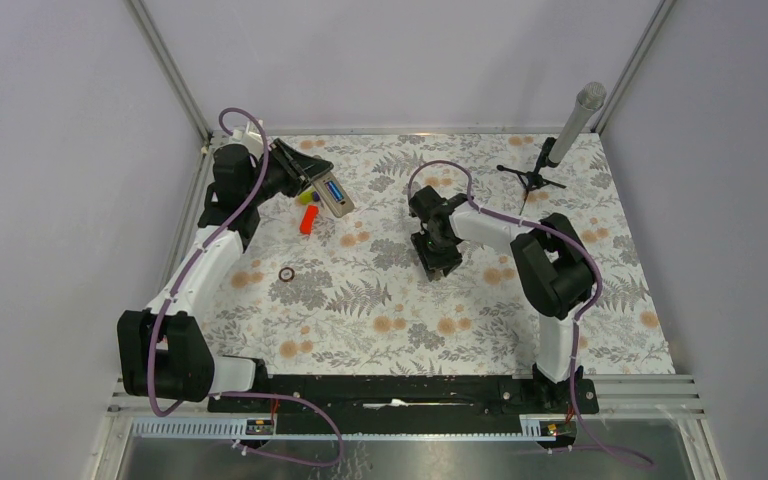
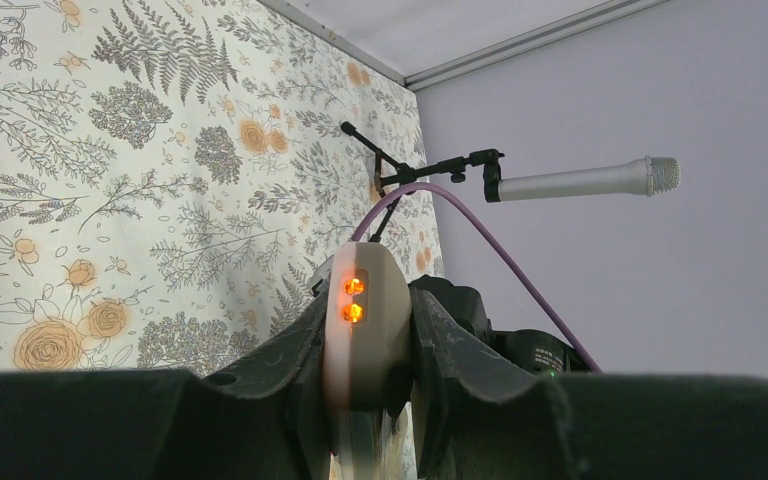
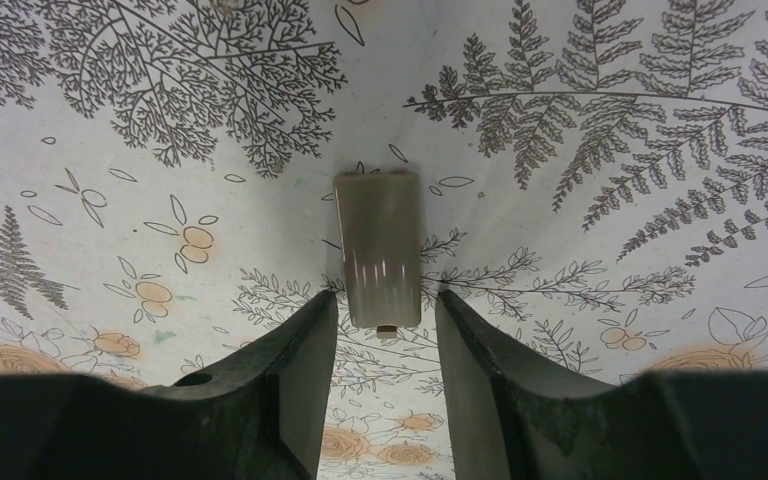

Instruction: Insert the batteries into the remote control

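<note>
Left jaws pinch the slim, smooth remote control (image 2: 365,340), up at the far left.
Right jaws stand partly open around the near end of a flat grey cover (image 3: 380,240) lying on the flowery surface (image 3: 110,150).

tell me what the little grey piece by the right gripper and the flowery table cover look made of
The grey piece looks like moulded plastic, smooth and semi-glossy: small light streaks reflect off its face, and one end has little tabs. The table cover is a matte printed sheet with no glare; paper, cloth or vinyl, I cannot tell.
</note>
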Tool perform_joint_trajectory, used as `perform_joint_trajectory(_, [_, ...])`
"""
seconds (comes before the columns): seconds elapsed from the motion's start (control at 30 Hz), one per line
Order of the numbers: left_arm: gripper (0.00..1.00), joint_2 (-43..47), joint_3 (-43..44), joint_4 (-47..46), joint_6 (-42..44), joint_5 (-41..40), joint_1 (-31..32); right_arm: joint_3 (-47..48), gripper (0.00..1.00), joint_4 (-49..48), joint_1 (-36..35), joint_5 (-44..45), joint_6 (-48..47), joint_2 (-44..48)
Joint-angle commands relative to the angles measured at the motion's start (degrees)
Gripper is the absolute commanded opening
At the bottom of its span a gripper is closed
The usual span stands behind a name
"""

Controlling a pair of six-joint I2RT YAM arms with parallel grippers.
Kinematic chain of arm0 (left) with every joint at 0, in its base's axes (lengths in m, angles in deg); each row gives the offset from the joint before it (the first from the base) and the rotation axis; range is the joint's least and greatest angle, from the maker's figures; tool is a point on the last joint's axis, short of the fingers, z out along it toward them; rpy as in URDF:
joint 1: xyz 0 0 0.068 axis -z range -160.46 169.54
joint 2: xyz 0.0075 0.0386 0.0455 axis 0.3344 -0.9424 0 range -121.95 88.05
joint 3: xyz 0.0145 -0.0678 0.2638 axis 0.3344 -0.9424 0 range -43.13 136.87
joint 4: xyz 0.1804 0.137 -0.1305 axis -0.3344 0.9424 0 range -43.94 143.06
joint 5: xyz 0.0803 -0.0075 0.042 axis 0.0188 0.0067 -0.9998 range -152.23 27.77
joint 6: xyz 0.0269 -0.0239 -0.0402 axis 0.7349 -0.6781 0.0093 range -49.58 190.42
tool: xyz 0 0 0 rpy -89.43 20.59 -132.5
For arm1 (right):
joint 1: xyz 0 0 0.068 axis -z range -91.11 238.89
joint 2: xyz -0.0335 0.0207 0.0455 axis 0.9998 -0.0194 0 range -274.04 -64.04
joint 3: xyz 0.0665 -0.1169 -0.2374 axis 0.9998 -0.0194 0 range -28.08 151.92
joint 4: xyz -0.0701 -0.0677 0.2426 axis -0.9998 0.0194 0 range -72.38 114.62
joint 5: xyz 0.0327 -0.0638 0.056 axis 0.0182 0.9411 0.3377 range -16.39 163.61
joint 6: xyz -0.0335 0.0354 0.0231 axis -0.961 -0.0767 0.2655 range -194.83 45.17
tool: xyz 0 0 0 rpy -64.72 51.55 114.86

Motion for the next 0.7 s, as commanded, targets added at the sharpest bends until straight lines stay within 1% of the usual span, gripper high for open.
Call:
perform_joint_trajectory(0.0, [0.00,0.27,2.05,-3.36,0.28,1.20,-0.44,2.29,0.46,0.93,-0.73,0.89,0.94,-0.74])
perform_joint_trajectory(0.07, [0.00,0.29,2.03,-3.36,0.27,1.25,-0.47,2.51,0.41,1.01,-0.70,1.10,1.00,-0.90])
perform_joint_trajectory(0.3, [0.00,0.59,1.72,-3.37,0.54,1.28,-0.55,2.06,0.31,0.55,-0.68,1.72,1.60,0.36])
perform_joint_trajectory(0.47, [0.00,-0.56,1.10,-4.37,1.15,3.45,-0.34,3.12,0.30,0.96,-0.72,0.77,1.63,5.06])
perform_joint_trajectory(0.67, [0.00,-3.60,0.05,-4.74,3.19,4.68,2.28,6.10,0.30,0.18,-2.73,-4.33,1.90,12.94])
